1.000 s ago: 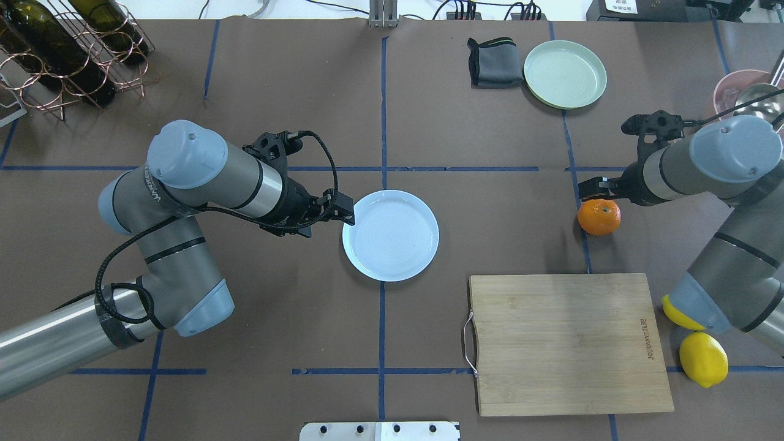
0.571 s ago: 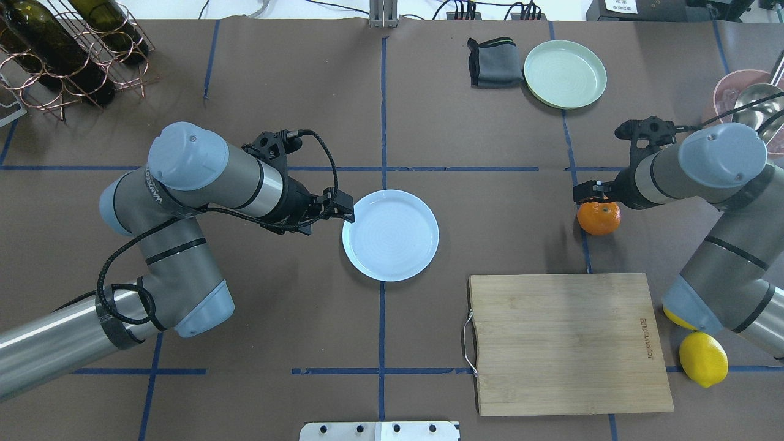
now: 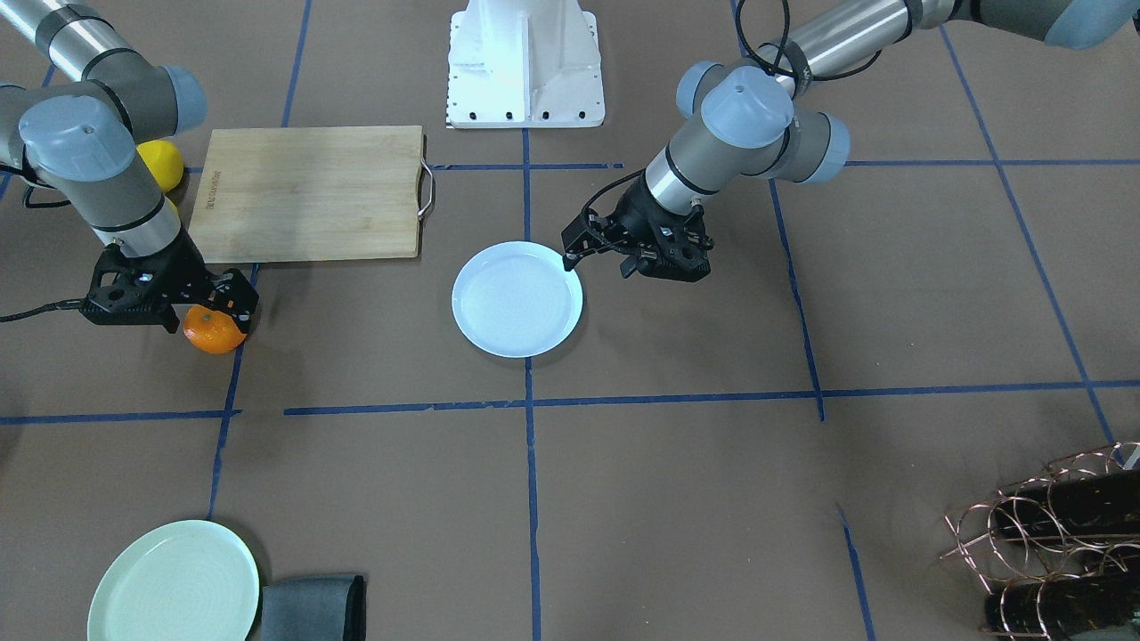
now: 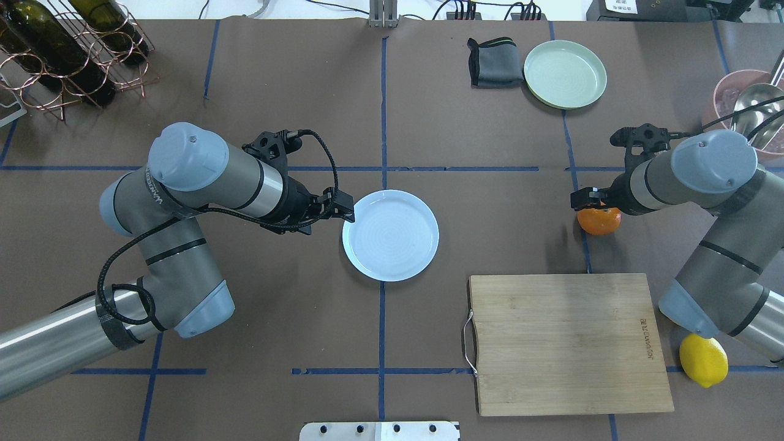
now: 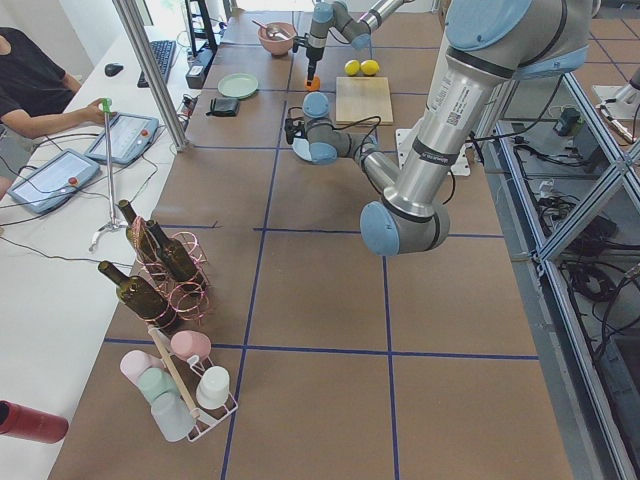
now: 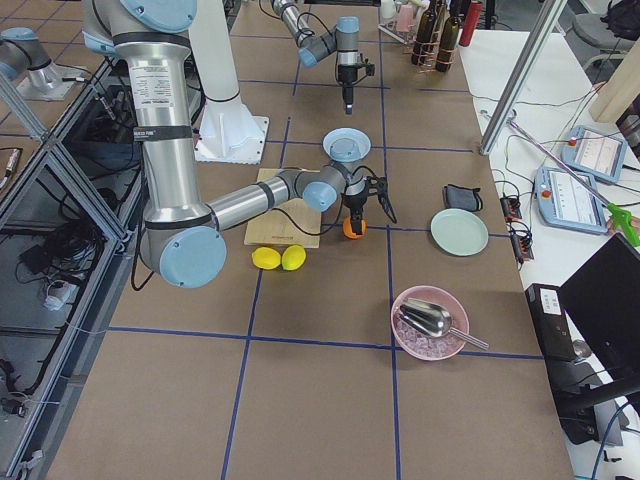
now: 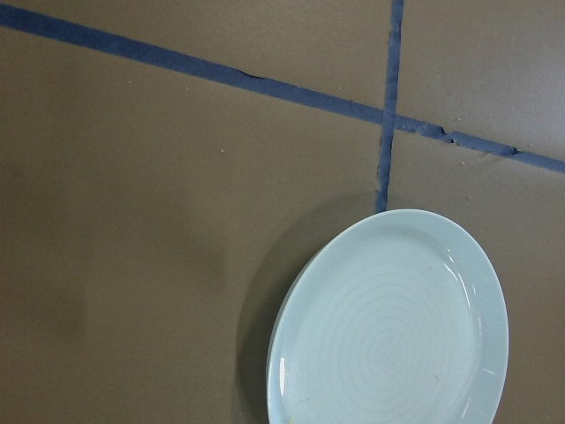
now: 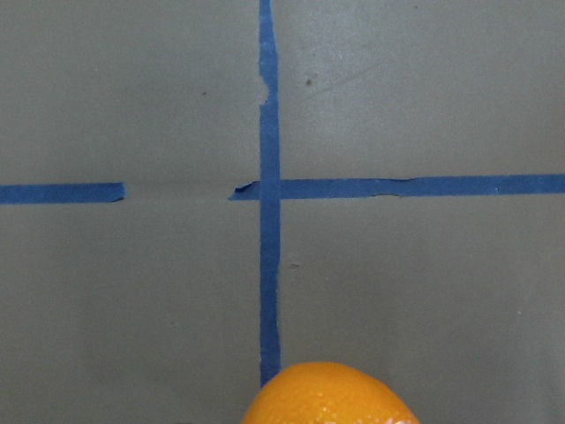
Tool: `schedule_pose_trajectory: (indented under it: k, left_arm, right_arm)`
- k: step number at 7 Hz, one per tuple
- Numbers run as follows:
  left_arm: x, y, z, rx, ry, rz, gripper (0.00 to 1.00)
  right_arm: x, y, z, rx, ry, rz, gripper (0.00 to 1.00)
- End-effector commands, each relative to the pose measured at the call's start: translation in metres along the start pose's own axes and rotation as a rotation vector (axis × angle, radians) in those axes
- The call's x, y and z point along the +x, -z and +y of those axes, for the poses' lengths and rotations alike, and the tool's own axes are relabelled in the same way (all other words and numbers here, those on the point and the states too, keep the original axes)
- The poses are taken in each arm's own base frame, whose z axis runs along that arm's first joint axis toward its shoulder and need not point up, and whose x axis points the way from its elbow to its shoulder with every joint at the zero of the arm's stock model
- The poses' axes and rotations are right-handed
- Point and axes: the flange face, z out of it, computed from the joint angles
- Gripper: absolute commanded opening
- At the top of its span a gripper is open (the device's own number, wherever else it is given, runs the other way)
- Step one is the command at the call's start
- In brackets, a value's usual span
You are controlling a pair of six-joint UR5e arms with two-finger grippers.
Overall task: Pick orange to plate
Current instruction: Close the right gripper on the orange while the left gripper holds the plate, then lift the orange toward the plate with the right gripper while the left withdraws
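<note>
The orange (image 4: 600, 222) (image 3: 214, 332) lies on a blue tape line at the table's right side, just beyond the cutting board. My right gripper (image 4: 593, 202) (image 3: 207, 310) is directly over it, open, with one finger on each side of the fruit; the fruit's top shows at the bottom edge of the right wrist view (image 8: 328, 396). The white plate (image 4: 391, 235) (image 3: 517, 299) (image 7: 393, 327) sits empty at the table's middle. My left gripper (image 4: 329, 220) (image 3: 598, 262) hovers open at the plate's left rim, holding nothing.
A wooden cutting board (image 4: 563, 343) lies near the front right, with a lemon (image 4: 703, 359) beside it under my right arm. A mint-green plate (image 4: 565, 73) and grey cloth (image 4: 493, 62) sit at the back. Pink bowl with scoop (image 4: 750, 104) far right; bottle rack (image 4: 67, 49) back left.
My right gripper has come down over the orange, now covering its upper part. The left arm and the plate have stayed put.
</note>
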Motion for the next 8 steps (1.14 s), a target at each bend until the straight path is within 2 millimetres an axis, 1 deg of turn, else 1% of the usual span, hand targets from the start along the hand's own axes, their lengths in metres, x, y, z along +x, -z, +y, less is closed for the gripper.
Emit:
schedule_pose_trajectory:
  k: [1, 3, 4, 5, 6, 7, 8]
  left_arm:
    - [-0.001, 0.000, -0.001, 0.001, 0.001, -0.001, 0.95]
    - [0.000, 0.001, -0.001, 0.002, 0.001, 0.001, 0.96]
    - [0.001, 0.001, 0.000, 0.000, 0.006, 0.003, 0.96]
    - [0.001, 0.002, 0.000, 0.002, 0.006, 0.004, 0.96]
    - [0.003, 0.004, 0.001, 0.002, 0.004, 0.008, 0.96]
    - [0.007, 0.010, 0.002, 0.005, -0.002, 0.020, 0.97]
    - [0.014, 0.020, 0.004, 0.010, -0.011, 0.039, 0.97]
  right_arm:
    - [-0.002, -0.010, 0.007, -0.015, 0.009, 0.008, 1.00]
    - [-0.002, -0.015, 0.009, -0.022, 0.011, 0.015, 1.00]
    - [-0.001, -0.016, 0.009, -0.022, 0.014, 0.018, 0.97]
    - [0.000, -0.017, 0.009, -0.022, 0.010, 0.021, 0.74]
    - [-0.002, -0.016, 0.009, -0.020, 0.011, 0.017, 0.32]
    - [-0.010, -0.005, 0.009, -0.015, 0.018, -0.007, 0.00]
    - [-0.034, 0.016, 0.002, 0.007, 0.022, -0.056, 0.00]
